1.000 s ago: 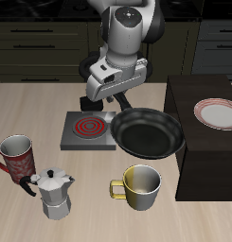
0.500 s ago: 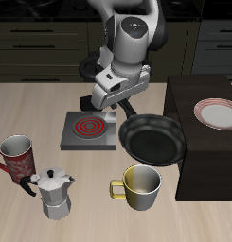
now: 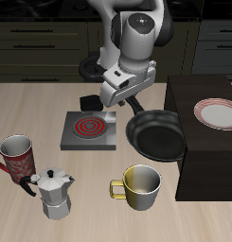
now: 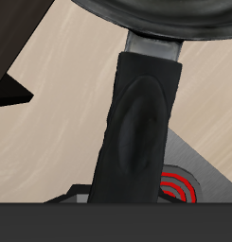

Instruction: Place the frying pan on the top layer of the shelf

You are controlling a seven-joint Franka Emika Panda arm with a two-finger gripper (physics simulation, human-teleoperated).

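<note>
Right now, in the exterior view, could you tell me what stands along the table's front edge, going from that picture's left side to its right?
Red mug → moka pot → yellow mug → the shelf, with the frying pan held above, farther back.

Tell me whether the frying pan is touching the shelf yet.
Cannot tell. In the exterior view the frying pan overlaps the shelf edge, but neither view shows contact or a gap.
</note>
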